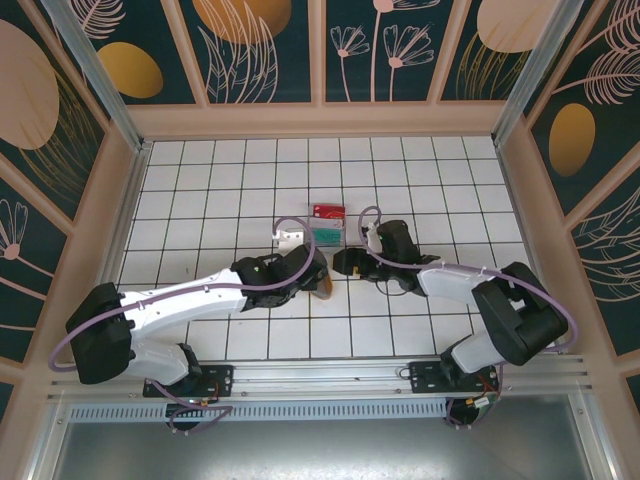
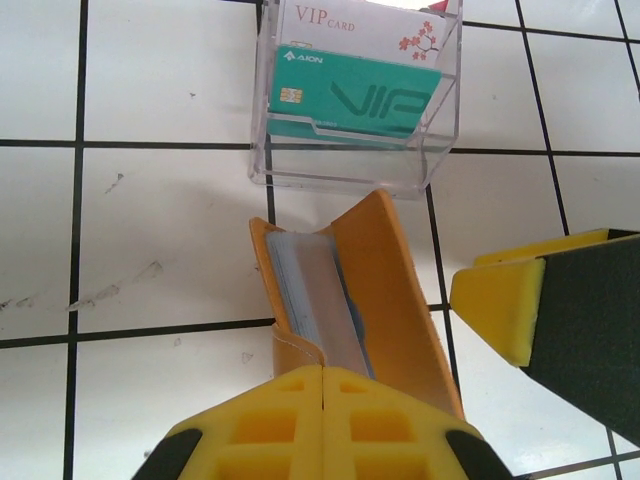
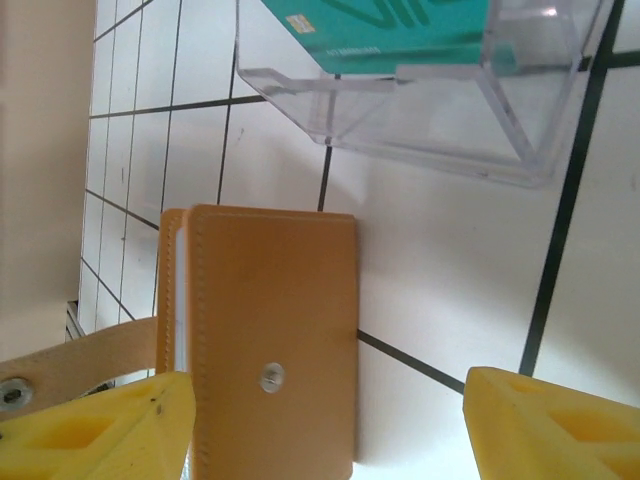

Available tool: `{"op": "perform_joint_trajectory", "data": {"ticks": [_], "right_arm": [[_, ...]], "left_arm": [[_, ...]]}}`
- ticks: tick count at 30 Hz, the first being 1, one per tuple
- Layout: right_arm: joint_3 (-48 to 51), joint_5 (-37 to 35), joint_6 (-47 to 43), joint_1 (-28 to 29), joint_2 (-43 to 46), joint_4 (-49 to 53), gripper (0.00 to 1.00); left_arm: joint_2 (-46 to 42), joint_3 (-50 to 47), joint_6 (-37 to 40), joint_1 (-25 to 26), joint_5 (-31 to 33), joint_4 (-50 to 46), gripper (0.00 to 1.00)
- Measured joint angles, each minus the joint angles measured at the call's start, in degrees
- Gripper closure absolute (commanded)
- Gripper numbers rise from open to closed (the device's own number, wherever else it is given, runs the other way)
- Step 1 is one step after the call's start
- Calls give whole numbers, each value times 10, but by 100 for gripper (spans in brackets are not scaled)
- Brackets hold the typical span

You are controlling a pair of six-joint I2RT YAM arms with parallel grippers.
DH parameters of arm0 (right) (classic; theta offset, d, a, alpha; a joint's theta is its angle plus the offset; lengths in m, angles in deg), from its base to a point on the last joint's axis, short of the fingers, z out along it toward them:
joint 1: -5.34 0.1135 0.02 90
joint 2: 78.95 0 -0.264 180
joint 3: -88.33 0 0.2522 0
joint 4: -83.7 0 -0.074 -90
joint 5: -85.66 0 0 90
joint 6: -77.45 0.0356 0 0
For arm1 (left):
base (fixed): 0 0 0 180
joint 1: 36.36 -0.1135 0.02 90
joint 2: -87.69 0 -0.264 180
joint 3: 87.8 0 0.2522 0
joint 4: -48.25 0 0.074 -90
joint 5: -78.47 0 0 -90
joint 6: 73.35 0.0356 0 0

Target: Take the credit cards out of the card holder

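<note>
The card holder (image 2: 385, 290) is near the middle of the white tiled surface (image 1: 200, 180), in front of both arms. It stands on its edge and is a little open, so the pale blue-grey inside is visible between the orange sides. The left pincer (image 2: 325, 375) has its yellow fingers pressed together, clamped on the near edge of the card holder.

The right pincer (image 3: 330, 380) has its fingers apart. In the right wrist view one finger is at each side of the holder's orange back; I cannot tell if they touch it. In the left wrist view one right finger is at 3 o'clock of the holder.

A clear plastic box (image 2: 350, 175) lies just beside the holder, at 12 o'clock. A teal card (image 2: 350, 100) and a red card (image 1: 327, 210) are inside it.
</note>
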Motion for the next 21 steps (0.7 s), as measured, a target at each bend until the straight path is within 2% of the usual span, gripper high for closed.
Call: {"op": "perform_joint_trajectory", "data": {"ticks": [5, 12, 15, 19, 21], "right_arm": [[-18, -2, -9, 18, -3, 13, 34], [-54, -12, -30, 23, -26, 55, 30], [-84, -14, -43, 30, -37, 69, 32], [-105, -15, -59, 36, -50, 76, 51], [-107, -18, -66, 37, -58, 85, 67]], "left_arm": [[7, 0, 7, 0, -4, 1, 100], [13, 10, 10, 0, -6, 0, 100], [13, 18, 13, 0, -7, 0, 100], [14, 22, 17, 0, -8, 0, 100], [15, 22, 17, 0, -8, 0, 100]]}}
